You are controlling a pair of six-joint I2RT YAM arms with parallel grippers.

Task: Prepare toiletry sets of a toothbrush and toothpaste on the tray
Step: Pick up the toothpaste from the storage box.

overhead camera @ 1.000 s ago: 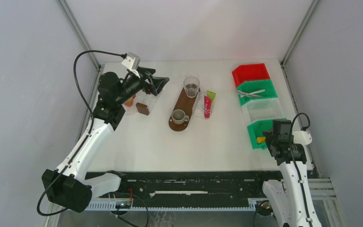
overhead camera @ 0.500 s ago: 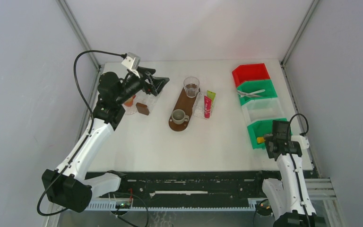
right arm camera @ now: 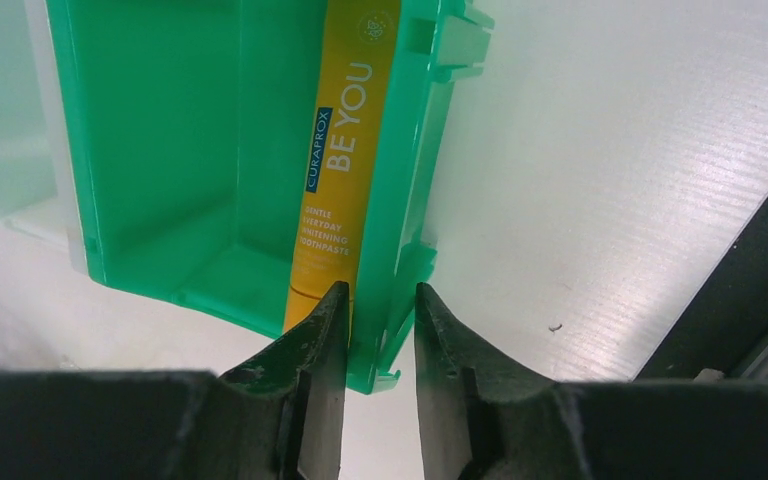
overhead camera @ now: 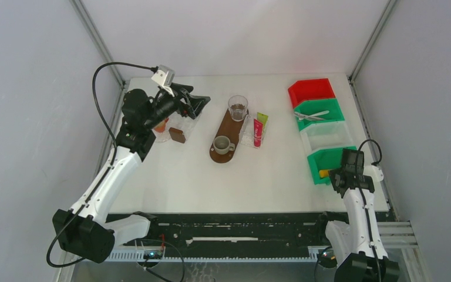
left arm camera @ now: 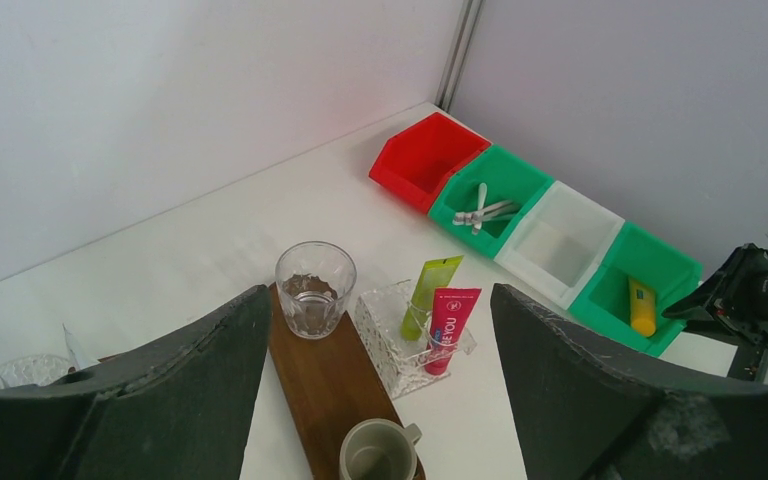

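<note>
Right tool [right arm camera: 380,292], fingers close together astride the green bin's wall [right arm camera: 410,150], grip unclear, should shift toward nine o'clock to pinch only the yellow toothpaste tube [right arm camera: 345,150].

Left gripper [left arm camera: 380,292]: jaws spread wide.
Ahead, between the fingers: wooden tray [left arm camera: 325,390] carrying a glass [left arm camera: 315,288] and a mug [left arm camera: 378,452].
Just right of the tray: clear holder [left arm camera: 380,335] with lime green toothpaste [left arm camera: 430,290] and pink toothpaste [left arm camera: 447,322].
Farther ahead, right: red bin [left arm camera: 425,155], green bin [left arm camera: 520,185] with toothbrushes [left arm camera: 482,208], white bin [left arm camera: 560,235], second green bin [left arm camera: 650,255] with a yellow tube [left arm camera: 643,306].

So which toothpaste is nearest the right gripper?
The yellow tube in the near green bin at the right gripper; the pink tube and lime tube sit mid-table.
</note>
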